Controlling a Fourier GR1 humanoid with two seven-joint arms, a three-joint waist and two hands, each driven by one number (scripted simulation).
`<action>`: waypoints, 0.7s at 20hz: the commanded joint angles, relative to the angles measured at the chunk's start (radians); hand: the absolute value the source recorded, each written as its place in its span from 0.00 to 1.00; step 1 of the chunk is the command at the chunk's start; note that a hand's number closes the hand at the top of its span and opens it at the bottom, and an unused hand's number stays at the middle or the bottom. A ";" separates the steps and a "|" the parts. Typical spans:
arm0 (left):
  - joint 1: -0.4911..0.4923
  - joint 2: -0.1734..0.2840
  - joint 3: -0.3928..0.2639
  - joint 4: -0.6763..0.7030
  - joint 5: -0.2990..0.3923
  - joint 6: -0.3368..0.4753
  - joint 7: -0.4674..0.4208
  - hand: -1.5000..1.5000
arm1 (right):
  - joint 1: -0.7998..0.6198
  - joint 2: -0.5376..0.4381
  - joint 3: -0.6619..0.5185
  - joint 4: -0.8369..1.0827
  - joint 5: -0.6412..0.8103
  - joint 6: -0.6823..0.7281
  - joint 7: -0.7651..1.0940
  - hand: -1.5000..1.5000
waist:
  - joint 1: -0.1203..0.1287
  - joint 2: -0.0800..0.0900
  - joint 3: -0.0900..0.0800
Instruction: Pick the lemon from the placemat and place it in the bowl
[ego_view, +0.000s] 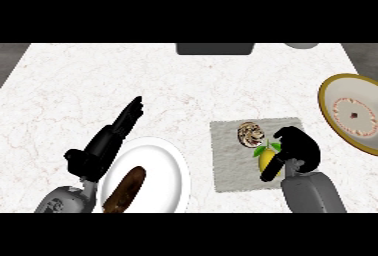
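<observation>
On the grey placemat (229, 165) lies the yellow lemon (264, 159) with green leaves, partly hidden. My right hand (301, 149) sits over it, fingers curled above the lemon and the thumb (271, 171) reaching below it, so the lemon is between them. The bowl (353, 115), wide with a gold rim and a pale patterned inside, stands at the right edge of the counter, just right of the placemat. At the view's left my left hand (103, 147) rests open, fingers straight and pointing away.
A round brown patterned item (251, 134) lies on the placemat just above the lemon. A white plate (164, 165) with a dark brown food piece (127, 187) sits beside my left hand. A dark grey object (215, 48) and a grey one (301, 45) stand at the far edge.
</observation>
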 joint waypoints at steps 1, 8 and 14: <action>0.051 0.004 0.038 -0.064 -0.009 -0.039 0.012 0.50 | 0.035 -0.011 0.026 -0.019 0.059 -0.043 0.001 1.00 | 0.001 0.001 0.002; 0.012 -0.009 0.124 -0.015 -0.012 -0.091 0.015 0.50 | -0.004 -0.018 0.003 -0.040 0.091 -0.018 0.001 1.00 | -0.002 0.002 0.002; 0.018 -0.043 0.043 -0.004 -0.040 -0.055 0.015 0.50 | 0.061 -0.202 0.283 -0.092 -0.028 0.111 -0.661 1.00 | 0.010 -0.004 0.004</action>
